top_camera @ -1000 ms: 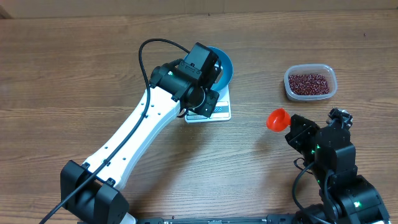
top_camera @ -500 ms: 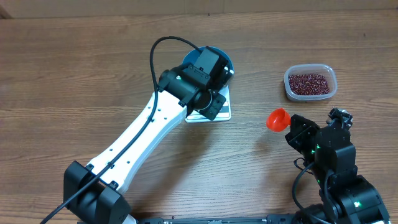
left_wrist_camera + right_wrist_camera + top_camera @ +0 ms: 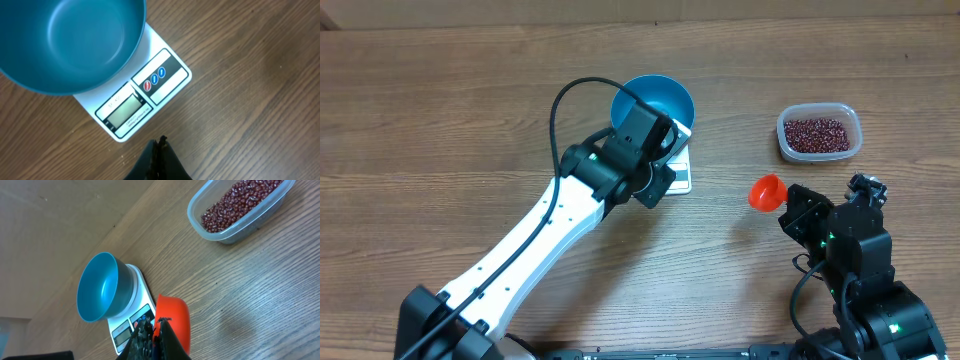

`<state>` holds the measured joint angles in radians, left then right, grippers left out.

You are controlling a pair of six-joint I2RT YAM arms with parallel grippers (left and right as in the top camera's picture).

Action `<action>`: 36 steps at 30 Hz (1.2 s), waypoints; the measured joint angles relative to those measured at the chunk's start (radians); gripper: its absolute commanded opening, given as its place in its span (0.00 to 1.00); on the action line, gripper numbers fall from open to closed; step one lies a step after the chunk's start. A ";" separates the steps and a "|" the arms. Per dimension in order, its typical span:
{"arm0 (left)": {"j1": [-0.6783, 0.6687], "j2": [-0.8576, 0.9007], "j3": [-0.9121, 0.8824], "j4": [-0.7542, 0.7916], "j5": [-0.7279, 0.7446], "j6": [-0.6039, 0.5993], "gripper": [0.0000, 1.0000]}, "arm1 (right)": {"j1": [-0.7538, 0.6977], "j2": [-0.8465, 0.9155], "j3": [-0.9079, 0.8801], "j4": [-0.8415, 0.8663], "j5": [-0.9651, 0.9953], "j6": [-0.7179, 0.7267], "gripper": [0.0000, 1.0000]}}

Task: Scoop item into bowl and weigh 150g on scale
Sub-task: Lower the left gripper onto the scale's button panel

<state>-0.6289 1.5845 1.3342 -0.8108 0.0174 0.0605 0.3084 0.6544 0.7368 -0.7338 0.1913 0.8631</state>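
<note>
Wood table (image 3: 420, 100): L hand (image 3: 160, 144) closed nr scale (image 3: 145, 92); R hand (image 3: 156, 326) clamps scoop (image 3: 176, 322).

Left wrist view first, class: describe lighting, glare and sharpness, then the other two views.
Left wrist view: even light, scale panel crisp, bowl with only a soft sheen, left gripper a dark shape at the bottom. Right wrist view: tilted frame, beans sharp, scoop large near the lens. Overhead view: even light, table grain clear, no glare.

1 blue bowl (image 3: 655, 100), 1 white scale (image 3: 150, 87), 1 clear tub (image 3: 781, 140), many maroon beans (image 3: 817, 134), 1 orange scoop (image 3: 766, 192).
</note>
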 measured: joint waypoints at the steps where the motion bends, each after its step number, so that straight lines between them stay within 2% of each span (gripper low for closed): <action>1: 0.000 -0.011 -0.013 0.013 0.000 0.005 0.04 | 0.000 0.000 0.000 -0.001 0.000 0.000 0.04; 10: -0.010 -0.025 -0.162 0.192 0.000 0.071 0.04 | 0.000 0.000 0.000 -0.001 0.000 0.000 0.04; 25: -0.032 0.048 -0.164 0.210 -0.041 0.082 0.04 | 0.000 0.039 0.000 0.000 0.000 0.000 0.04; 36: -0.046 0.102 -0.164 0.316 -0.064 0.106 0.04 | 0.000 0.042 0.000 0.004 0.000 0.000 0.04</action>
<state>-0.6746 1.6863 1.1706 -0.4946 -0.0467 0.1669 0.3084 0.6960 0.7368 -0.7296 0.1913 0.8627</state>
